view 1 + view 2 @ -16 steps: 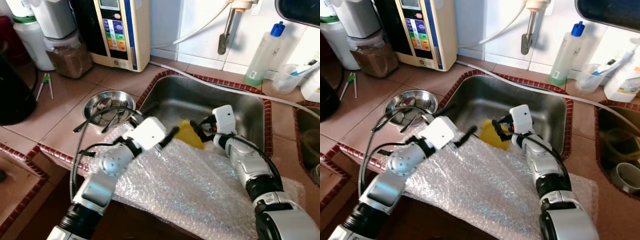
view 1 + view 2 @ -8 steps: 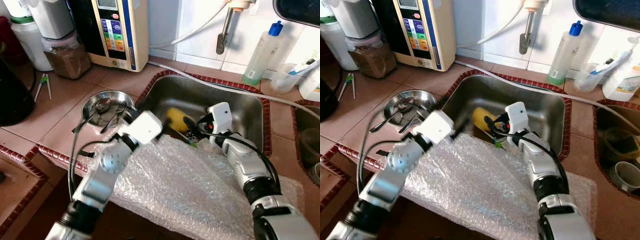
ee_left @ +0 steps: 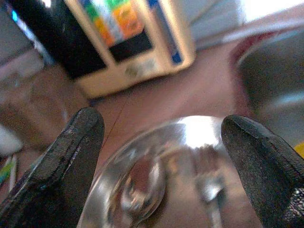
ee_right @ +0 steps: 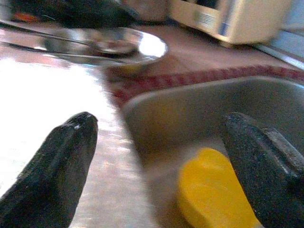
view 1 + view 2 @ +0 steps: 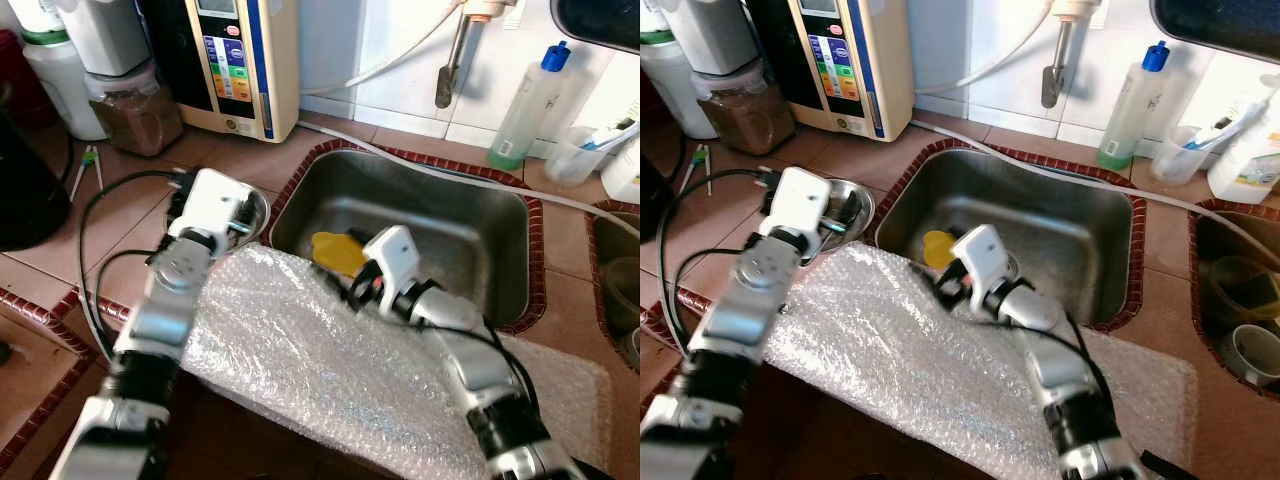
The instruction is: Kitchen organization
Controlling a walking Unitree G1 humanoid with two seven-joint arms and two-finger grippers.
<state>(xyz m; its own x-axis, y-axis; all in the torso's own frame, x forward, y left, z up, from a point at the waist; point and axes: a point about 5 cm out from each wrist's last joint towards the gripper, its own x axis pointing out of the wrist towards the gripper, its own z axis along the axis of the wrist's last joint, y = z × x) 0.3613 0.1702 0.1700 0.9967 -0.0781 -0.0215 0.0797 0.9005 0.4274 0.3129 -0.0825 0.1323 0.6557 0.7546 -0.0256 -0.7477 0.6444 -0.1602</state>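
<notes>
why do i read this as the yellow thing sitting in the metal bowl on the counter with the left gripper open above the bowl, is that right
Not quite. The yellow thing lies in the sink, not in the metal bowl; the left eye view shows it. The rest holds: the left gripper is open above the bowl on the counter, which holds a spoon and a fork.

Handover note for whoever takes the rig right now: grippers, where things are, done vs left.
Left gripper: open, empty, poised over the steel bowl on the counter left of the sink; a spoon and a fork lie in the bowl.
Right gripper: open, empty, at the sink's near-left edge, aimed at the yellow item lying in the basin.
Bubble wrap is draped over the front counter edge.
Done: nothing gripped or visibly put away.
Left: likely the bowl, spoon, fork and yellow item.
</notes>
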